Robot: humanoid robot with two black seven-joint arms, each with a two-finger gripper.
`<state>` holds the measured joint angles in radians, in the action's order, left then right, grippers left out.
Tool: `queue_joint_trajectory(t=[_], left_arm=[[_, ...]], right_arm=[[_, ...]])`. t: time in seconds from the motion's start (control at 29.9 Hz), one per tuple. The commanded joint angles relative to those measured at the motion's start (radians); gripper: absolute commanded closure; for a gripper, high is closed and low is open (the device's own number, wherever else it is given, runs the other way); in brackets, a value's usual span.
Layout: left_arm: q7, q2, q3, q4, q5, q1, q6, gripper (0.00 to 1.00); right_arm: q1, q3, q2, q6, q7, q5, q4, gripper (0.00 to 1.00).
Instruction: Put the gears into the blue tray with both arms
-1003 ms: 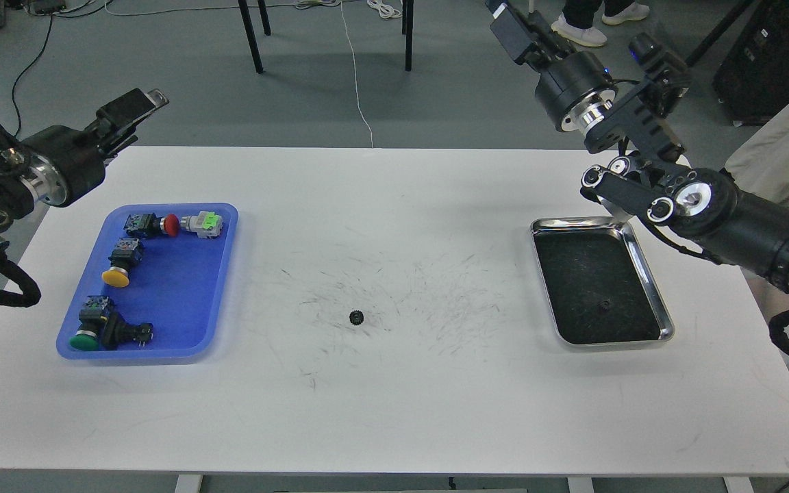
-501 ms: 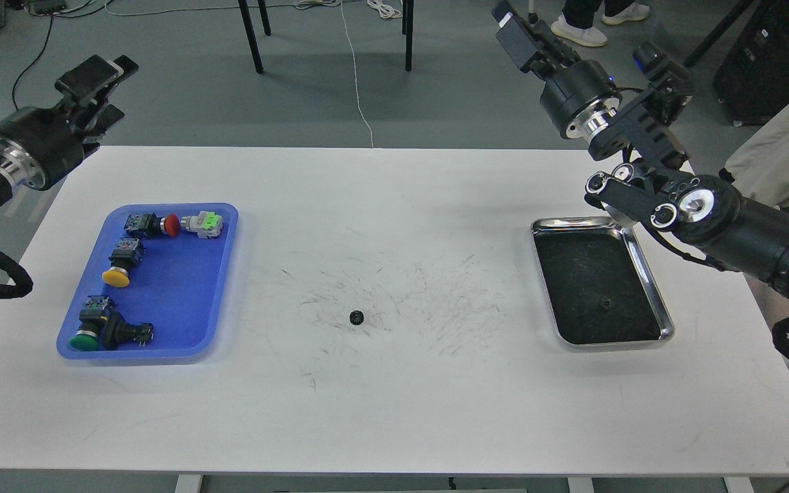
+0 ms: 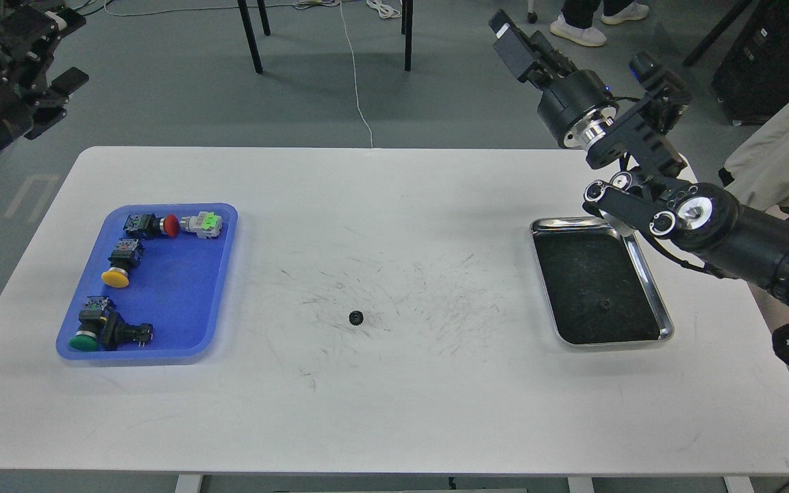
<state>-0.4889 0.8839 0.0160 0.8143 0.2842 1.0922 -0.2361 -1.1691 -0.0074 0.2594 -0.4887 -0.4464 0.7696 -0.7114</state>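
Note:
One gear lies flat on the white table near its middle, in a patch of scuff marks. A second gear shows as a faint dark ring on the dark floor of the silver tray. The blue tray sits at the table's left with several push-button switches in it. My left gripper is high beyond the table's far-left corner, its two fingers apart and holding nothing. My right gripper is raised past the far edge at the right, well above the silver tray; its fingers cannot be told apart.
The silver metal tray stands at the right, with my right forearm over its far corner. In the blue tray lie red-capped, yellow-capped and green-capped switches. Chair legs and cables are on the floor behind.
My left arm has swung up and back to the left, off the table's far-left corner. My right arm has only shifted slightly. Both gears have stayed put.

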Motion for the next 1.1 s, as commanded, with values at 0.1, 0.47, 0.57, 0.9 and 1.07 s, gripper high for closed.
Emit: queue_joint_trajectory(t=[0.1,0.47,0.57,0.9,1.07], left_arm=[[0.000,-0.043,0.030,-0.026,-0.083,-0.021,0.049,0.02],[0.000,-0.048,0.036,-0.008,-0.143,-0.081,0.023,0.05],[0.000,-0.051,0.035,0.011,-0.186,-0.094,0.030,0.10],[0.000,-0.051,0.021,0.057,-0.178,-0.106,0.023,0.12],[0.000,-0.049,0.028,0.129,-0.177,-0.133,0.196,0.16]], right_arm=[[0.000,0.000,-0.003,0.000,0.000,-0.001,-0.002,0.08],[0.002,-0.009,-0.005,0.000,0.000,0.000,0.000,0.08],[0.002,-0.008,-0.006,0.000,0.000,0.000,0.000,0.08],[0.008,-0.002,-0.009,0.000,0.000,0.000,0.001,0.08],[0.012,-0.002,-0.009,0.000,0.000,0.000,0.001,0.08]])
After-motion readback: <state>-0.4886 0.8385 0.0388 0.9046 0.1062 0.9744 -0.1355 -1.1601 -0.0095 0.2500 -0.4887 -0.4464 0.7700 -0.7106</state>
